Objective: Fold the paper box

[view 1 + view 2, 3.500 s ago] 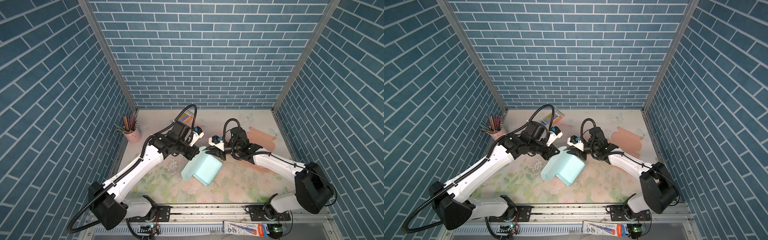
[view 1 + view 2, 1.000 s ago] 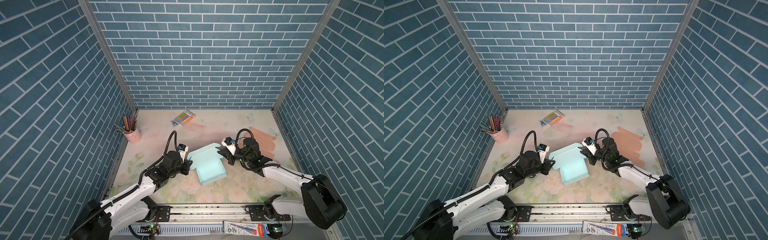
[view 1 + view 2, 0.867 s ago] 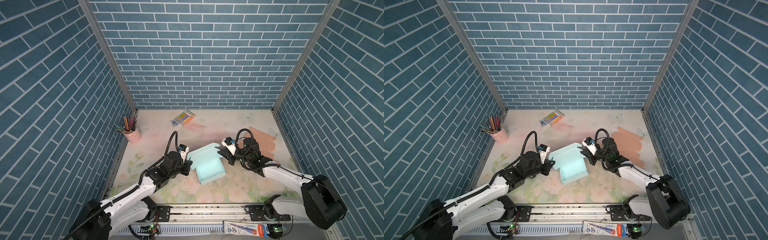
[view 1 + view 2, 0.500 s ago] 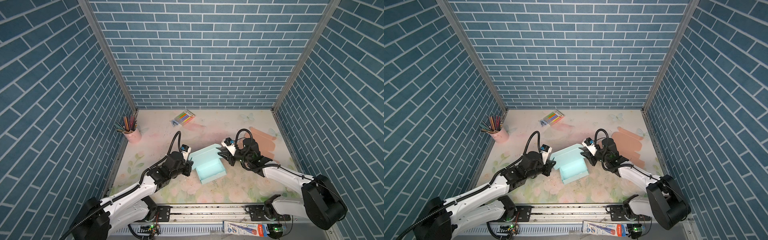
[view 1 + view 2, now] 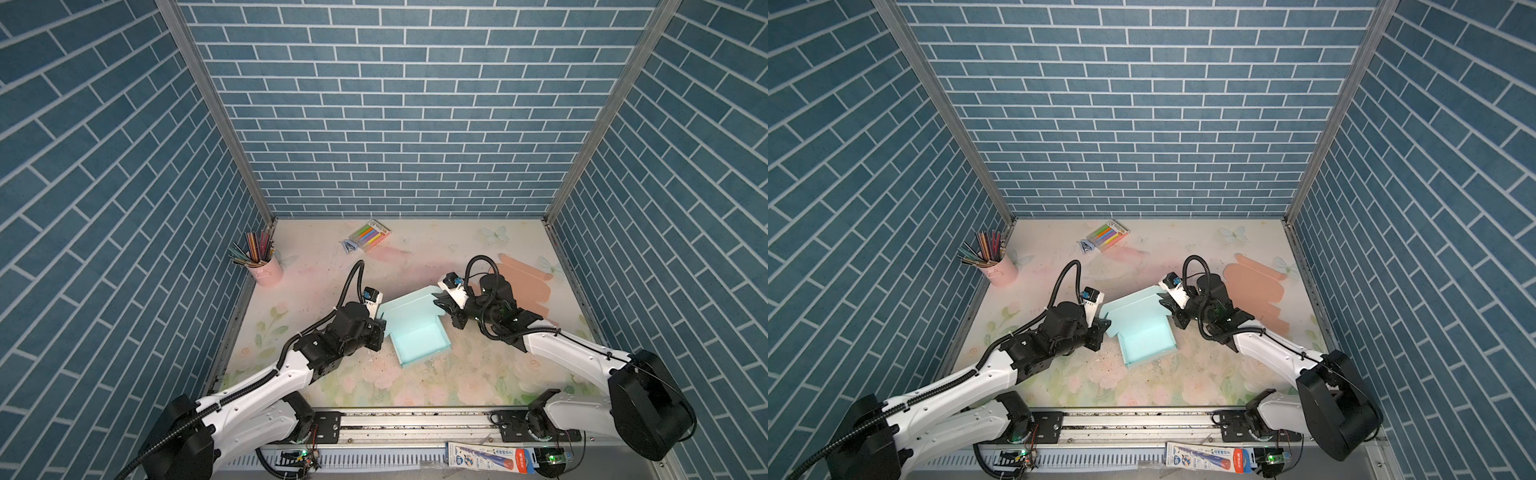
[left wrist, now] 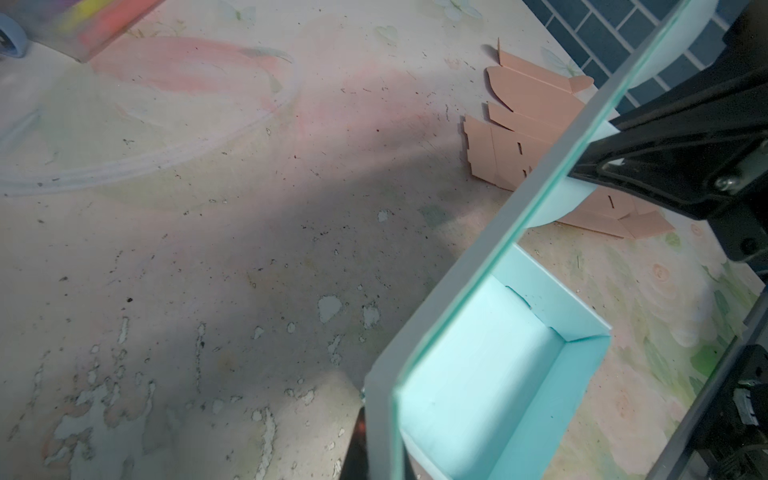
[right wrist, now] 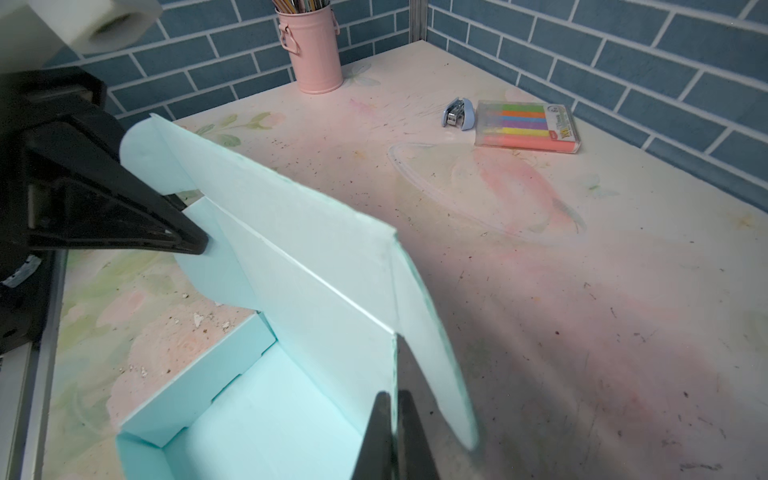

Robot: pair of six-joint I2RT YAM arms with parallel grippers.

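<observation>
Standing at the open front of the blue-brick enclosure, I record the following.

Item under work: the light teal paper box (image 5: 420, 340) sits near the middle of the floral table mat (image 5: 324, 270), between the two arms. Its tray rests flat on the mat with low walls upright on three sides. The lid panel (image 5: 409, 306) rises tilted from the tray's far edge, partly raised and not closed over the tray.

Left gripper (image 5: 380, 326): clamped tight on the lid's left side flap. The right wrist view shows its black finger (image 7: 137, 224) pressed against that flap.

Right gripper (image 5: 439, 302): likewise pinched closed on the lid, at its right edge. In its own wrist view the two fingers meet over the crease where the right side flap hinges, and that flap hangs loose beyond them.

Both arms reach in low from the front rail (image 5: 415, 432).

Other items on the mat:
- A pink pencil cup (image 5: 266, 271) holding coloured pencils stands near the far left corner.
- A pack of highlighters (image 5: 371, 235) lies near the back wall, with a small blue stapler (image 5: 349, 247) just beside it.
- A flat salmon box blank (image 5: 524, 286) lies unfolded behind the right arm, apart from the teal box.

Surface condition: the left wrist view shows the mat worn and flaked near the box.
</observation>
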